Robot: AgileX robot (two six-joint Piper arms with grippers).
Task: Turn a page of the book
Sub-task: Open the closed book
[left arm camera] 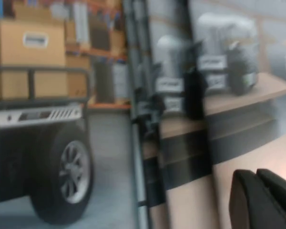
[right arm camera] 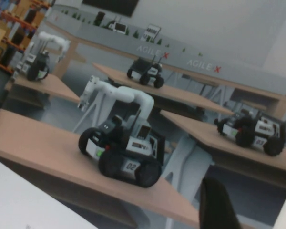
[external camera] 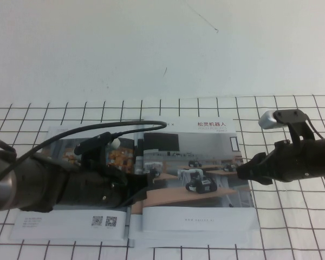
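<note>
The book [external camera: 54,225] lies open and flat on the gridded table. Its left sheet [left arm camera: 47,71] shows the warehouse cart and QR codes. The page [external camera: 206,146] with classroom desk robots is the right sheet, lying flat. My left gripper [external camera: 147,181] is shut and empty, its fingertips [left arm camera: 243,181] low over the page [left arm camera: 190,200] just right of the spine. My right gripper [external camera: 239,172] is open at the page's right edge. In the right wrist view the right gripper [right arm camera: 255,195] has one finger [right arm camera: 217,205] over the page [right arm camera: 133,95] and the other at the frame's edge.
The white table with a black grid [external camera: 292,238] surrounds the book. A plain white wall or backdrop [external camera: 162,49] rises behind. Both arms lie low across the book's sides, the left arm's cable [external camera: 97,129] looping over the left sheet.
</note>
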